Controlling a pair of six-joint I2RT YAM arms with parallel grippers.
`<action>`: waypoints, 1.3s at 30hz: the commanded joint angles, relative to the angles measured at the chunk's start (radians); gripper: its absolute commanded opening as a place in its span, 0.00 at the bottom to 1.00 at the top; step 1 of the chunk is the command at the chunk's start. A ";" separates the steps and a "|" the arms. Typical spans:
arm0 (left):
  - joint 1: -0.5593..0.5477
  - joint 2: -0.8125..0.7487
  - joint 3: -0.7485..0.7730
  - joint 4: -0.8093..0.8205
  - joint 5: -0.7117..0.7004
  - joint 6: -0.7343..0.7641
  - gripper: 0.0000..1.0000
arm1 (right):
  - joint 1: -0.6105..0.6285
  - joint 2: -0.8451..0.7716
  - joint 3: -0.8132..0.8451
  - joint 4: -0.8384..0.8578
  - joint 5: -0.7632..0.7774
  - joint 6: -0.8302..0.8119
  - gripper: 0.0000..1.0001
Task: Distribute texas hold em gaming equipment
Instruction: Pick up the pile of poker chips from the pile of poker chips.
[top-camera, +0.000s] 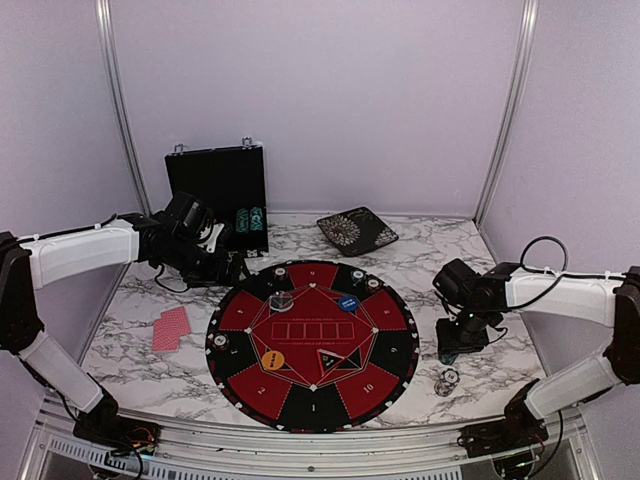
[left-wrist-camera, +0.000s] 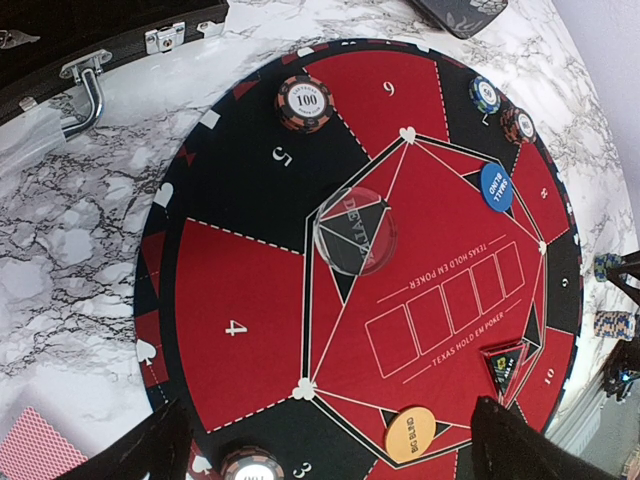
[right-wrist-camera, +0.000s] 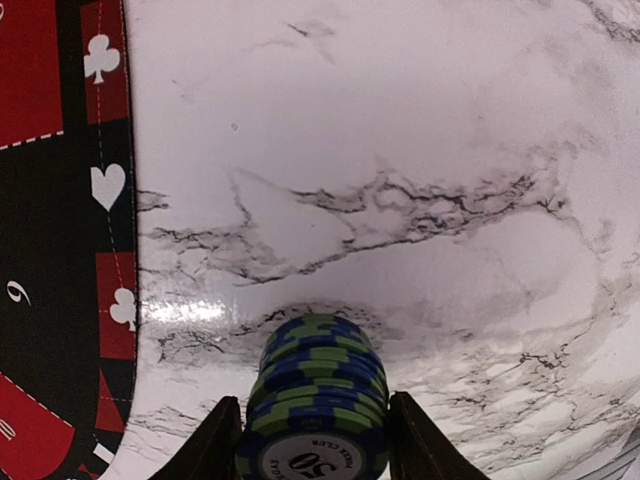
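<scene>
My right gripper (right-wrist-camera: 314, 402) is closing on a stack of blue-and-green poker chips (right-wrist-camera: 318, 365) standing on the marble, one finger at each side. From above, that gripper (top-camera: 450, 352) sits just right of the round mat (top-camera: 312, 345), with a white-black chip stack (top-camera: 447, 381) in front of it. My left gripper (left-wrist-camera: 340, 450) hangs open over the mat's far-left edge, holding nothing. On the mat lie a clear disc (left-wrist-camera: 355, 228), a blue disc (left-wrist-camera: 496, 186), an orange disc (left-wrist-camera: 410, 434) and a red triangular marker (left-wrist-camera: 304, 100). Red-backed cards (top-camera: 171, 328) lie left of the mat.
A black hinged case (top-camera: 218, 180) stands open at the back left with green chips (top-camera: 249, 219) in it. A dark patterned tray (top-camera: 357, 231) lies at the back centre. Metal frame posts and purple walls close in the table.
</scene>
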 joint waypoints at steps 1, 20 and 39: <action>0.005 0.014 -0.007 0.018 0.013 0.000 0.99 | -0.008 0.010 0.002 0.016 0.005 0.010 0.46; 0.004 0.017 -0.004 0.018 0.015 -0.001 0.99 | -0.008 0.001 0.048 -0.025 0.028 0.008 0.31; 0.005 0.014 -0.007 0.018 0.014 0.002 0.99 | -0.008 0.012 0.130 -0.059 0.033 -0.017 0.27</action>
